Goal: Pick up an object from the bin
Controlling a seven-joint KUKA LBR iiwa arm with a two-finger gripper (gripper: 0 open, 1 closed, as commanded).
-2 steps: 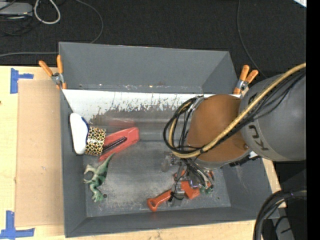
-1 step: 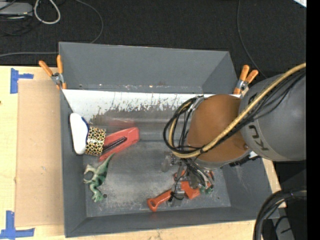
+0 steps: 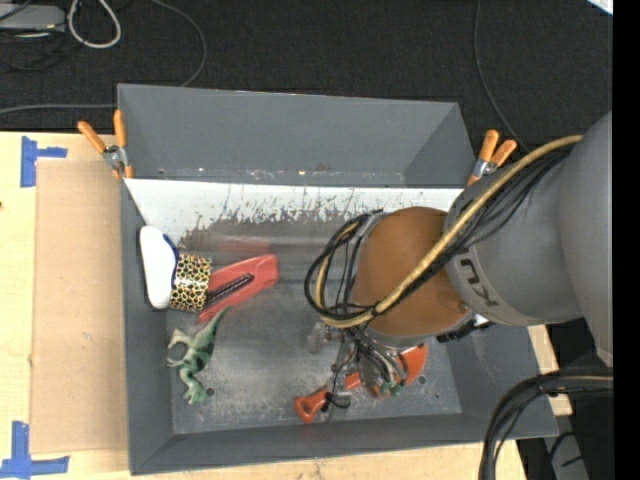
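Two orange-red bits show at the claw's tip, low in the grey metal bin [image 3: 300, 148], near the wall at the bottom of the view and right of the middle. The left orange-red piece [image 3: 312, 405] lies on the floor just below and to the left of the claw [image 3: 355, 373]. The right orange-red piece [image 3: 411, 361] shows just to the claw's right, partly under the arm. I cannot tell whether they are one thing or two, or what kind of thing they are. The claw is down among them, pointing at the bin floor. Dark parts and wires crowd it, so I cannot tell whether it is apart, together or clamped on anything.

Above the claw sit the arm's brown-orange cover [image 3: 400, 268] and a loop of black and yellow cables [image 3: 335, 268].

Well apart, on the bin's left side, a green toy lizard [image 3: 196, 353] lies on the floor. Above it a red flat tool [image 3: 243, 276] lies slantwise, touching a leopard-print roll [image 3: 191, 282]. That roll rests against a white oblong object [image 3: 156, 266] at the left wall.
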